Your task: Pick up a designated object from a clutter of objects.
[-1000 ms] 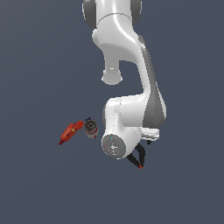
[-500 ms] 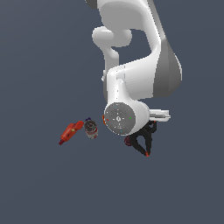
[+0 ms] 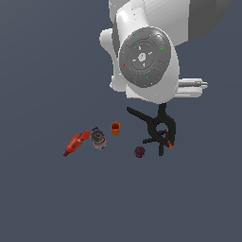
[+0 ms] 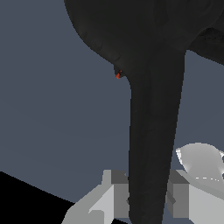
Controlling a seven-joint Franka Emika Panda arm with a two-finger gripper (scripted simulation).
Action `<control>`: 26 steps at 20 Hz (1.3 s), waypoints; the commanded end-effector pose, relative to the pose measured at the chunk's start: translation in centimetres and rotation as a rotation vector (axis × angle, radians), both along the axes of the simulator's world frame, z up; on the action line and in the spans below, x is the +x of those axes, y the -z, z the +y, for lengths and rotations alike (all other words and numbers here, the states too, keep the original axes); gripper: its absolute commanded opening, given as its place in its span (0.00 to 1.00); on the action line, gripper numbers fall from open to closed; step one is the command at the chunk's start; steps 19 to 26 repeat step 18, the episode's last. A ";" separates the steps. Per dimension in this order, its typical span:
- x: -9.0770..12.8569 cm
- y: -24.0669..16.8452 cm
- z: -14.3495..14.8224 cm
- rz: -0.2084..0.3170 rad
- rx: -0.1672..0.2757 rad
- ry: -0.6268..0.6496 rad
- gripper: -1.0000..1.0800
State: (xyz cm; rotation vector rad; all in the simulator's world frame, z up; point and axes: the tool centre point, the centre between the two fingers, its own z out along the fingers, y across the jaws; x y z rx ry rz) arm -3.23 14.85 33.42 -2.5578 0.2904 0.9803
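Your gripper (image 4: 146,199) is clenched on one long handle of the large black spring clamp with small orange-red tips (image 3: 158,130); the wrist view shows that handle running straight out from between the grey fingers (image 4: 111,197). In the exterior view the clamp sits directly under the white arm's wrist, well apart from the small orange cup (image 3: 115,128) and dark red ball (image 3: 139,151). Whether it is clear of the grey floor (image 3: 42,198), you cannot tell; judge a straight upward lift along that handle's axis.
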 end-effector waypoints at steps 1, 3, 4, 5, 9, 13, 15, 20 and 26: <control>-0.7 -3.0 0.3 -0.002 0.000 -0.001 0.00; -1.2 -5.2 0.6 -0.002 0.000 -0.001 0.00; -1.4 -6.2 0.7 -0.002 0.000 -0.001 0.00; -1.6 -7.1 0.8 -0.002 0.000 -0.001 0.00; -2.1 -10.2 1.2 -0.003 0.001 -0.001 0.00; -2.4 -12.1 1.4 -0.003 0.001 0.000 0.00; -2.5 -12.6 1.4 -0.002 0.002 0.001 0.00; -2.5 -12.9 1.5 -0.002 0.002 0.001 0.00; -2.5 -12.9 1.5 -0.002 0.002 0.001 0.00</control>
